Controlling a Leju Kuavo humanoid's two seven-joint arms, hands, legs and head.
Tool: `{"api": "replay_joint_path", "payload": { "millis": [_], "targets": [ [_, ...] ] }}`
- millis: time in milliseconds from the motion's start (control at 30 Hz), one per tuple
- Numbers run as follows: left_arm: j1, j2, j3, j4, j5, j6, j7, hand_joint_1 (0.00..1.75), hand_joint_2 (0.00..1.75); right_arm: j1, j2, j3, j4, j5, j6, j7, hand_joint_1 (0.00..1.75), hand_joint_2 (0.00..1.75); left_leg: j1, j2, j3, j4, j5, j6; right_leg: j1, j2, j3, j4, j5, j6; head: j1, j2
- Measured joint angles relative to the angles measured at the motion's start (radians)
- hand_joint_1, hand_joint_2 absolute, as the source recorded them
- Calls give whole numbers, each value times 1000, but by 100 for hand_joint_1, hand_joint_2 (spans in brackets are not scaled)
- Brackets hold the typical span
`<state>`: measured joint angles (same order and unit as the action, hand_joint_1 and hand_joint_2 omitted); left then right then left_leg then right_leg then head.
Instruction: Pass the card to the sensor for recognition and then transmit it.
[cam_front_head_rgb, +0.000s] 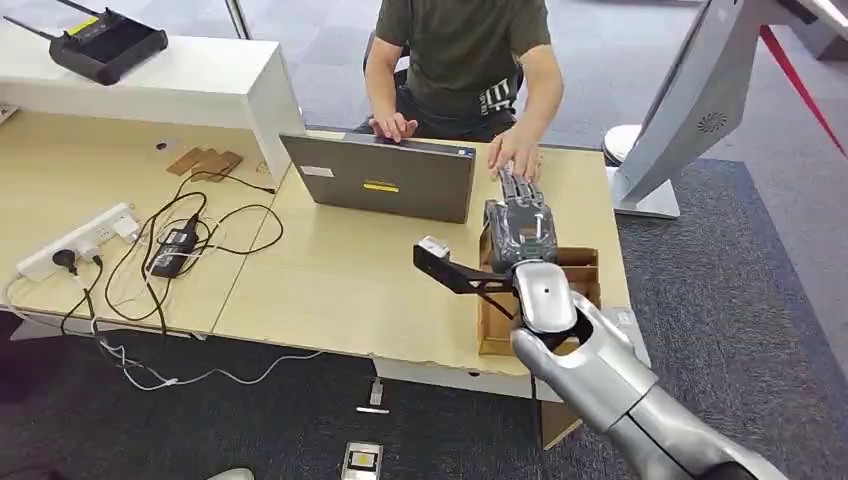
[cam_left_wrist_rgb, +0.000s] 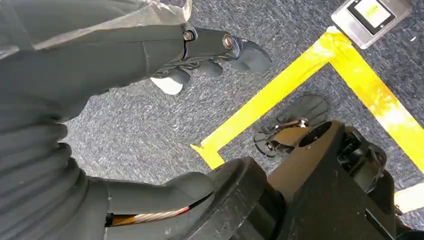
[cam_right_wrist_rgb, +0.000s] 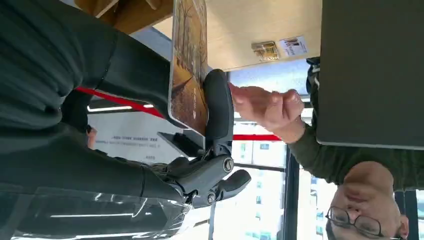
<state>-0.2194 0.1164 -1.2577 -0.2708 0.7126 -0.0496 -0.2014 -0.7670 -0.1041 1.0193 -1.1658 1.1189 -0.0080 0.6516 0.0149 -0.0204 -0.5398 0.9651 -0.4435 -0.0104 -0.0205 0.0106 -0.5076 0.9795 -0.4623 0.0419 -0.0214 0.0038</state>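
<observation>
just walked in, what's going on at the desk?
The robot's right hand holds a card out over the desk, reaching toward a person seated behind a laptop. The person's hand is right at the card's edge, seemingly about to take it. The left hand hangs by the floor, holding nothing. A cardboard box sits under the right arm.

You see the laptop (cam_front_head_rgb: 385, 178) at the table's (cam_front_head_rgb: 330, 290) far edge; the cardboard box (cam_front_head_rgb: 575, 270) sits to its right, the power strip (cam_front_head_rgb: 75, 240) far left.
</observation>
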Motion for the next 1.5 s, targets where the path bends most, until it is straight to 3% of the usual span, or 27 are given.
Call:
{"api": "replay_joint_path", "payload": {
  "millis": [633,667,800,933,1033,1100,1167,1200,1333,1367,1433,1500],
  "targets": [
    [9,6,0,0,6,0,-6,0,175,-15,21,7,55,0,-45,-5,175,175,0,0,0,0,0,0,0,0,0,0,0,0,0,0],
    [9,6,0,0,6,0,-6,0,175,-16,22,7,58,0,-45,-5,0,175,0,0,0,0,0,0,0,0,0,0,0,0,0,0],
    [9,8,0,1,6,0,-6,0,175,-18,22,5,63,-3,-65,-3,0,175,0,0,0,0,0,0,0,0,0,0,0,0,0,0],
    [10,9,0,1,6,0,-6,0,175,-15,21,-4,65,3,-129,14,0,175,0,0,0,0,0,0,0,0,0,0,0,0,0,0],
    [11,11,0,1,7,4,-6,0,175,-4,18,-20,64,15,-239,27,0,175,0,0,0,0,0,0,0,0,0,0,0,0,0,0],
    [14,11,0,2,12,12,-8,0,175,15,11,-41,53,-4,-380,29,0,175,0,0,0,0,0,0,0,0,0,0,0,0,0,0],
    [21,11,0,2,15,23,-10,0,175,49,7,-82,34,-64,-578,-9,0,175,0,0,0,0,0,0,0,0,0,0,0,0,0,0],
    [25,11,0,2,16,29,-13,0,175,75,8,-117,12,-111,-647,-76,0,175,0,0,1,0,0,0,0,0,0,0,0,0,0,0],
    [36,11,0,2,15,43,-18,0,175,203,65,-341,-70,-327,-662,-493,0,175,0,-1,0,1,0,0,0,-1,-1,-1,0,0,0,0],
    [39,11,0,2,15,44,-18,0,175,225,79,-404,-87,-374,-663,-564,0,175,0,-1,0,0,0,0,0,-1,-1,-1,0,0,0,0],
    [46,11,0,2,14,51,-18,0,175,260,98,-517,-125,-452,-663,-643,0,175,0,-1,1,0,0,0,0,-1,-1,-1,0,0,0,0],
    [49,11,0,2,14,59,-21,0,175,298,106,-621,-159,-545,-663,-677,0,175,0,-1,1,0,0,0,0,-1,0,-1,0,0,0,0]
  ]
}}
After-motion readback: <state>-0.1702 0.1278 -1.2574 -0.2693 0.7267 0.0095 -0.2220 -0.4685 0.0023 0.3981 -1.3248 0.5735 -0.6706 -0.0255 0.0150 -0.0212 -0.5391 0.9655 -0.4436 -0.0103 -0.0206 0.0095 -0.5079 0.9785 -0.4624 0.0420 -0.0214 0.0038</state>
